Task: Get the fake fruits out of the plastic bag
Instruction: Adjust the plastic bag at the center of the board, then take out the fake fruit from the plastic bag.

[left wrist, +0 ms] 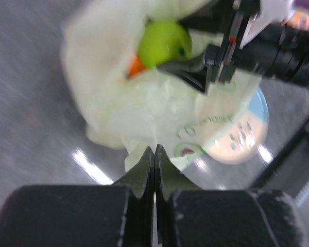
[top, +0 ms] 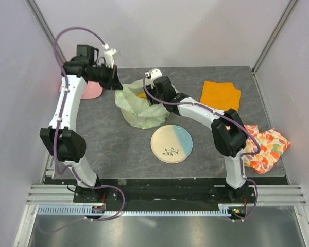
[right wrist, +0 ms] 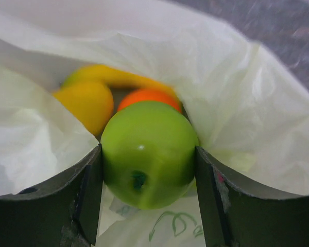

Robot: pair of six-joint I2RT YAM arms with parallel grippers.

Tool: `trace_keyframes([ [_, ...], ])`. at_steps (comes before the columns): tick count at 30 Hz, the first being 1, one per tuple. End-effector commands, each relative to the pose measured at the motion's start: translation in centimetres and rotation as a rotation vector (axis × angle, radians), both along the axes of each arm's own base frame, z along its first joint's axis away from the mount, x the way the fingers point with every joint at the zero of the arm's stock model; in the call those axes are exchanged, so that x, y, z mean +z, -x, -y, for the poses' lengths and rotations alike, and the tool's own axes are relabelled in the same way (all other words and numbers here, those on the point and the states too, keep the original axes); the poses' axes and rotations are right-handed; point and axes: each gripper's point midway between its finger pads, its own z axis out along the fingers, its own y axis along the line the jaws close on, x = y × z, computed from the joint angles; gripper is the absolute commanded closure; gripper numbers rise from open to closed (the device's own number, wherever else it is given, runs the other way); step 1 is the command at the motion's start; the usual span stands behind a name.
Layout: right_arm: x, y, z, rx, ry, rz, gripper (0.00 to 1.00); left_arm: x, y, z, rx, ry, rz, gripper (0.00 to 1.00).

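Nothing is out yet, by my reckoning: the round cream-and-blue plate (top: 171, 135) and the grey surface (top: 103, 134) around it carry no fruit, and every fruit I can see is inside the thin, crinkly, pale yellow-green plastic bag (top: 136, 110), at about 11 o'clock from the plate. The first removal looks to be under way. The right hand (right wrist: 148, 150) reaches into the bag's mouth and grasps the glossy green apple (right wrist: 147, 136), a finger against each side. The left hand (left wrist: 154, 158) is clenched, apparently pinching the bag's edge to hold it open. I count four fruits: one apple, one orange (right wrist: 150, 96) at its 12 o'clock, one rounded yellow mango (right wrist: 87, 105) at 10 o'clock, and one yellow banana (right wrist: 118, 77) behind. Any more are hidden.
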Motion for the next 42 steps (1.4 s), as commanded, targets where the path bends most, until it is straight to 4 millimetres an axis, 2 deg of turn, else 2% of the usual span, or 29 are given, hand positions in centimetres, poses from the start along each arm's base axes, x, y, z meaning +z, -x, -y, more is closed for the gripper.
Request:
trace_keyframes([
  [1,0.3,3.1,0.5,0.01,0.026,0.002,0.6,-5.3,6.7,0.5,-0.09,-0.008,-0.204,0.98],
  [2,-0.8,3.7,0.8,0.014,0.032,-0.026,0.6,-7.5,8.2,0.4,-0.087,-0.004,-0.276,0.98],
  [3,-1.2,4.2,1.0,0.018,0.037,-0.039,0.59,-7.9,8.7,0.5,-0.085,0.002,-0.279,0.98],
  [4,-1.6,4.6,1.2,0.019,0.042,-0.051,0.59,-7.6,9.5,0.5,-0.076,0.011,-0.269,0.99],
  [5,-2.6,5.1,1.5,0.023,0.054,-0.073,0.56,-8.8,10.3,0.5,-0.071,0.016,-0.303,0.98],
  [7,-3.4,6.0,1.5,0.053,0.06,-0.102,0.52,-8.9,10.7,0.6,-0.06,0.026,-0.297,0.98],
  [8,-4.0,6.4,1.6,0.065,0.067,-0.117,0.42,-9.4,11.1,0.6,-0.057,0.027,-0.314,0.98],
  [11,-4.0,7.6,1.5,0.095,0.045,-0.154,0.23,-10.1,11.6,0.7,-0.058,0.029,-0.337,0.98],
  [13,-3.2,7.7,1.6,0.073,-0.002,-0.169,0.16,-10.5,11.8,0.6,-0.057,0.025,-0.346,0.98],
  [15,-2.6,7.3,1.9,0.063,-0.062,-0.2,0.14,-10.7,12.1,0.7,-0.059,0.024,-0.356,0.98],
  [17,-2.0,6.3,2.6,0.018,-0.139,-0.233,0.13,-10.7,12.3,0.7,-0.061,0.03,-0.357,0.98],
  [20,-2.7,5.6,2.7,0.001,-0.139,-0.249,0.13,-10.6,12.7,1.1,-0.071,0.048,-0.368,0.98],
  [21,-3.6,5.4,2.6,-0.001,-0.128,-0.262,0.14,-10.7,12.7,1.2,-0.07,0.055,-0.377,0.99],
  [22,-3.5,5.1,2.3,-0.003,-0.138,-0.261,0.14,-10.7,12.8,1.3,-0.074,0.065,-0.382,0.99],
  [26,-5.6,4.3,1.7,-0.029,-0.143,-0.304,0.13,-11.0,13.1,1.6,-0.077,0.076,-0.396,0.98],
  [28,-5.2,4.3,0.6,0.004,-0.169,-0.314,0.14,-11.3,13.3,1.7,-0.074,0.079,-0.409,0.98],
  [29,-5.7,4.3,0.4,0.009,-0.164,-0.321,0.14,-11.4,13.4,1.7,-0.074,0.079,-0.409,0.99],
  [31,-5.6,4.1,0.1,0.017,-0.152,-0.313,0.15,-11.7,13.6,1.6,-0.072,0.076,-0.416,0.99],
  [37,-7.4,5.2,0.2,0.025,-0.12,-0.357,0.15,-11.8,13.4,1.5,-0.063,0.073,-0.415,0.98],
  [41,-7.9,5.4,-0.6,0.044,-0.121,-0.355,0.26,-11.8,13.3,1.5,-0.055,0.073,-0.417,0.98],
  [42,-8.1,5.4,-0.7,0.048,-0.118,-0.355,0.34,-11.8,13.2,1.5,-0.055,0.073,-0.419,0.98],
])
